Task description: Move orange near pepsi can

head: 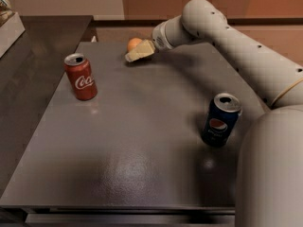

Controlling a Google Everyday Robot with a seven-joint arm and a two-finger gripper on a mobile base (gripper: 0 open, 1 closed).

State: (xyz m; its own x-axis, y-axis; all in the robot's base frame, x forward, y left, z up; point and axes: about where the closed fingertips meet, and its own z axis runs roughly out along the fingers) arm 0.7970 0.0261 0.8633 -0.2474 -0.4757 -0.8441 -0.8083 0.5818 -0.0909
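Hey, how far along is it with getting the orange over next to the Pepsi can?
Early on. Done: the gripper is at the orange, at the table's far edge. In hand: the grasp, though I cannot tell if it holds the fruit yet. Left: the whole carry to the pepsi can, standing far off at the near right, and the set-down beside it.

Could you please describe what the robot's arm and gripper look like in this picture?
The arm is a smooth off-white tube with a bulbous rounded joint, small dark dots along it and a grey ring at the wrist. The gripper, at the far edge of the dark grey table beside the small round orange fruit, is a cream-yellow wedge shape.
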